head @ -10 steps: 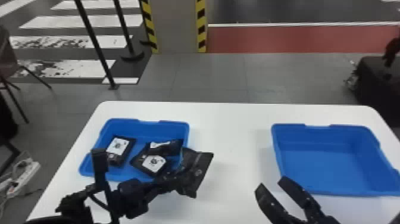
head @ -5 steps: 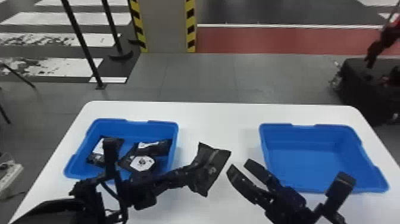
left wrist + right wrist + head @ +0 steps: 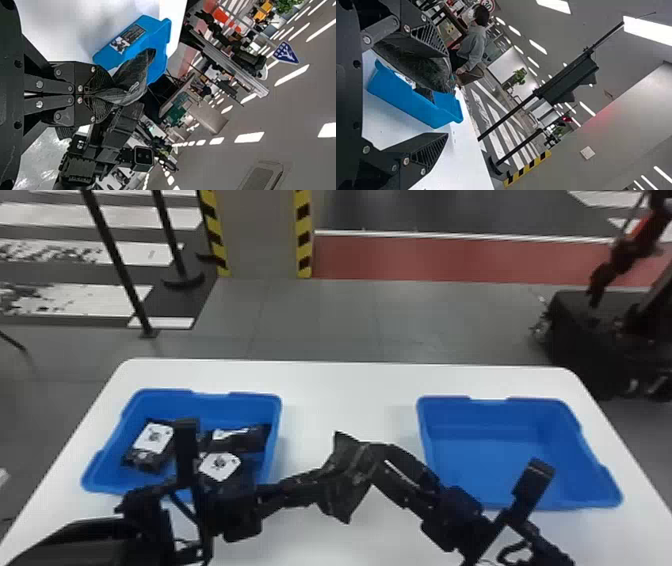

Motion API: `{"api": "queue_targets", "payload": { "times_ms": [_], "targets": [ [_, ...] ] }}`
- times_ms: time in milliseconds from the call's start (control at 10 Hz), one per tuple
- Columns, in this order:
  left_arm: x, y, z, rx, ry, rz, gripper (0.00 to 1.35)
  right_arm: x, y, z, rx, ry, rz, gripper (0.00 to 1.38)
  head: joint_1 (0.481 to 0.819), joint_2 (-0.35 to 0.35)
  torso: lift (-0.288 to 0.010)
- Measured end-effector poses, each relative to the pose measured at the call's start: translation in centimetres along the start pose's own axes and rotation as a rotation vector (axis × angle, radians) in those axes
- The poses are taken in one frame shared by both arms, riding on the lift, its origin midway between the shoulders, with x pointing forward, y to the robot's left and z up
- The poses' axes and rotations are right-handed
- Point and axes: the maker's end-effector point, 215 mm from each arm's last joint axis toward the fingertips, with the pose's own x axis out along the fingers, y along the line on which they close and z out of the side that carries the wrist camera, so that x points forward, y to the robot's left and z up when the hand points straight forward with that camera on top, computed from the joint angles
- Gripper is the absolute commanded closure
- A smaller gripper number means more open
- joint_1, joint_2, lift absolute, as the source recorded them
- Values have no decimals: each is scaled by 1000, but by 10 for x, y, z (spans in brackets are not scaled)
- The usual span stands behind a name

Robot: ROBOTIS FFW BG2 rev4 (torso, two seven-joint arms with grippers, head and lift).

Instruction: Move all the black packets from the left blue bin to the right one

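The left gripper (image 3: 320, 482) is shut on a crinkled black packet (image 3: 350, 477) above the table between the two bins. In the left wrist view, the packet (image 3: 132, 85) fans out from the closed left gripper (image 3: 104, 90). The right gripper (image 3: 389, 467) is open at the packet's right side; the right wrist view puts the packet (image 3: 417, 65) by one finger of the spread right gripper (image 3: 447, 95). The left blue bin (image 3: 200, 402) holds several black packets with white labels (image 3: 152, 438), partly hidden by the left arm. The right blue bin (image 3: 495, 415) has a bare floor.
Both bins stand on a white table (image 3: 345, 390), whose far edge lies behind them. A black vertical part (image 3: 532, 480) of the right arm rises over the right bin's front. Beyond the table are dark posts and a black robot base (image 3: 580, 335).
The right gripper has moved left to the held packet. The head view has shifted, so the bins sit farther left. The left gripper has kept its hold, now nearer the right one.
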Motion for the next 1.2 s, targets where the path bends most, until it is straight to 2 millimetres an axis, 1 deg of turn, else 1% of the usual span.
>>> {"api": "queue_targets", "payload": {
  "times_ms": [100, 200, 300, 600, 700, 800, 900, 1000, 1100, 1200],
  "targets": [
    [4, -1, -3, -9, 7, -11, 1199, 3, -1, 4, -6, -4, 3, 1053, 695, -19, -110],
    [7, 0, -7, -18, 11, -17, 1199, 6, 1, 9, -13, -9, 12, 1101, 695, -23, -110],
    [7, 2, -8, -20, 10, -16, 1199, 6, 6, 10, -14, -12, 35, 1253, 695, -21, -110],
    [5, 9, -5, -16, -2, -3, 1199, 8, 21, 7, 3, -14, 80, 1276, 695, -1, -110],
    [5, 13, -3, -14, -8, 6, 1145, 9, 26, 2, 24, -6, 100, 1276, 695, 10, -110],
    [5, 17, -1, -13, -23, 22, 800, 10, 31, -1, 49, -8, 116, 1276, 695, 16, -110],
    [5, 20, -2, -26, -42, 42, 366, 9, 35, -1, 72, -18, 125, 1276, 695, 22, -110],
    [4, 23, -5, -42, -59, 60, 88, 9, 37, 5, 83, -40, 131, 1276, 695, 22, -110],
    [1, 25, -6, -54, -78, 75, 105, 6, 34, 17, 74, -68, 126, 1276, 695, 20, -110],
    [-2, 25, -8, -67, -104, 79, 159, 1, 22, 34, 49, -95, 94, 1276, 695, 5, -110]
  ]
}}
